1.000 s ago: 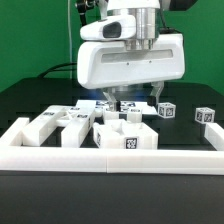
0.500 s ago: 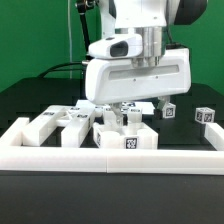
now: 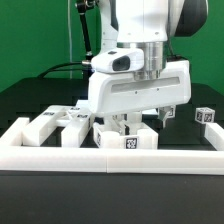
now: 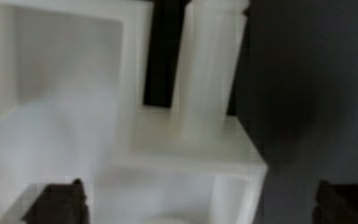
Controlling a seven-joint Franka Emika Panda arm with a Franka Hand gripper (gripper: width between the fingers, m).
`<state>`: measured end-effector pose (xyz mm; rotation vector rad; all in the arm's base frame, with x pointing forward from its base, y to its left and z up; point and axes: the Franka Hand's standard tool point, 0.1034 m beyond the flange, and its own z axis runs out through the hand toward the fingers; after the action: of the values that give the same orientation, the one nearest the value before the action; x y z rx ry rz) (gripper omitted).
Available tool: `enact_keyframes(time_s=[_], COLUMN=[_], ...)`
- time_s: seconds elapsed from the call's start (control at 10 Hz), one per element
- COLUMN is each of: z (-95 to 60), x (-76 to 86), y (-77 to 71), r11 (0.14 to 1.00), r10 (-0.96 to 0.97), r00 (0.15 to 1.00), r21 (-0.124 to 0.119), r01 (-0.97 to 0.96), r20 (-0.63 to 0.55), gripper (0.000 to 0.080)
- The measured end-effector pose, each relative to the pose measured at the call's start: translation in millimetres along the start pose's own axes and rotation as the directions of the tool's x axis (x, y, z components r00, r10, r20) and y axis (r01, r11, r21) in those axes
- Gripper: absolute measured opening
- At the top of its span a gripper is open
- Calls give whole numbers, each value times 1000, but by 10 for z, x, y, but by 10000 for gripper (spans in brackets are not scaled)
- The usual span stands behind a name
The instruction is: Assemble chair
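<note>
Claw [image 3: 143, 120] hangs low at the centre of the exterior view, jaws spread wide with nothing in them, its broad white body hiding much of what lies under it. At the lower left of that frame a group of flat chair pieces [image 3: 47, 126] lies side by side on the black table [image 3: 30, 95], just behind the long border rail [image 3: 110, 160] that runs across the bottom. Moving rightward, the tagged chair block [image 3: 128, 140] sits at lower centre, just in front of and below the claw, very near the dark fingers; whether they touch any part cannot be told from here. Farther right, near the frame's right edge, a small tagged cube [image 3: 205, 116] stands well apart from the claw. The wrist view shows the relation that matters: both dark fingertips [image 4: 59, 200] stand far apart, with a blocky white chair part [image 4: 176, 150] lying between them, and a slim white post [image 4: 202, 60] rising out of that part. The post's long axis runs crosswise to the line from one fingertip to the other, so closing would likely pinch the part across its width. The part looks off-centre in the gap, nearer one fingertip, so a small sideways correction may be needed first.
</note>
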<state>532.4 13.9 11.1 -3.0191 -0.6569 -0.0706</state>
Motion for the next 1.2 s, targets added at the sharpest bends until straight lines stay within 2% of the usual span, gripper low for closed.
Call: enact_keyframes(time_s=[0.2,0.3,0.4,0.5,1.2], z=[-1,-1,-1,-4,-3], x=[1,1,1,5,18], y=[0,0,0,3,-11], r11=[1000,1000,1000,1000,1000], r10=[0,0,0,0,27], r00=[1000,1000,1000,1000,1000], r21=[0,0,0,0,0], r01=[0,0,0,0,-27], r20=[0,0,0,-1,-2], gripper=[273,273,81,34,34])
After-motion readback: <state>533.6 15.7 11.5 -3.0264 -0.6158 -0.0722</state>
